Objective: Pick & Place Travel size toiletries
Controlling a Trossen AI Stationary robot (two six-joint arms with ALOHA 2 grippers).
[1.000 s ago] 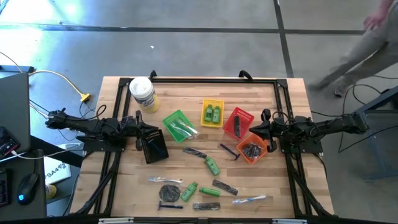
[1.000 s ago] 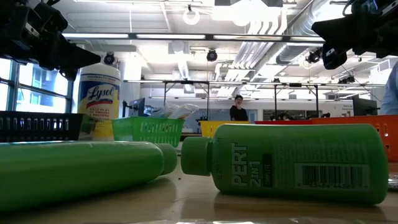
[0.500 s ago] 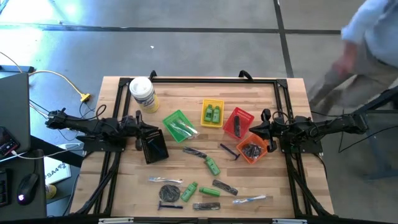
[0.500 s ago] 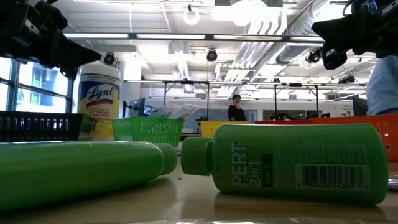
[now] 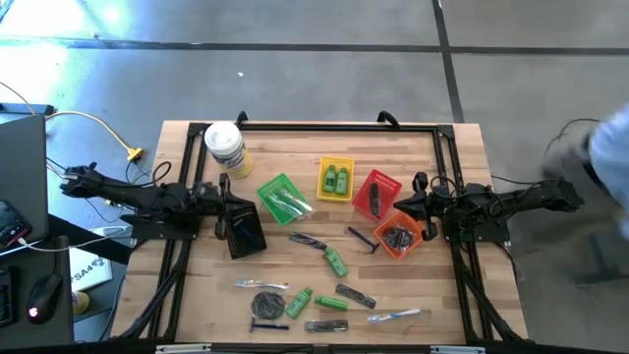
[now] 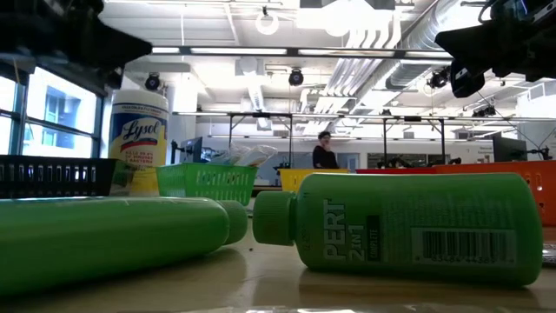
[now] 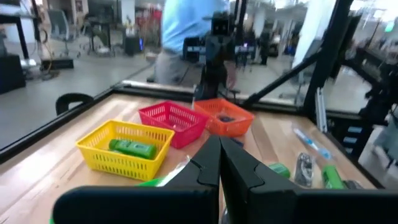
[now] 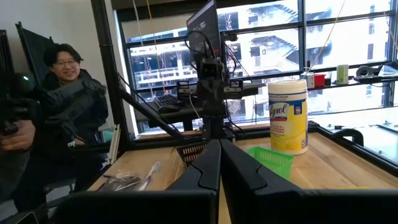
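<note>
1. While both arms hang at the table's sides, no pick looks begun: left gripper (image 5: 222, 202) and right gripper (image 5: 421, 205) are pinched closed, holding nothing.
2. Ahead of both, loose toiletries (image 5: 313, 295) lie on the near half of the wooden table (image 5: 452, 147) (some already sit in baskets (image 5: 335, 178)); next, one gripper must spread and descend.
3. Beyond: a person (image 8: 59, 93) and a Lysol canister (image 8: 288, 116).
</note>
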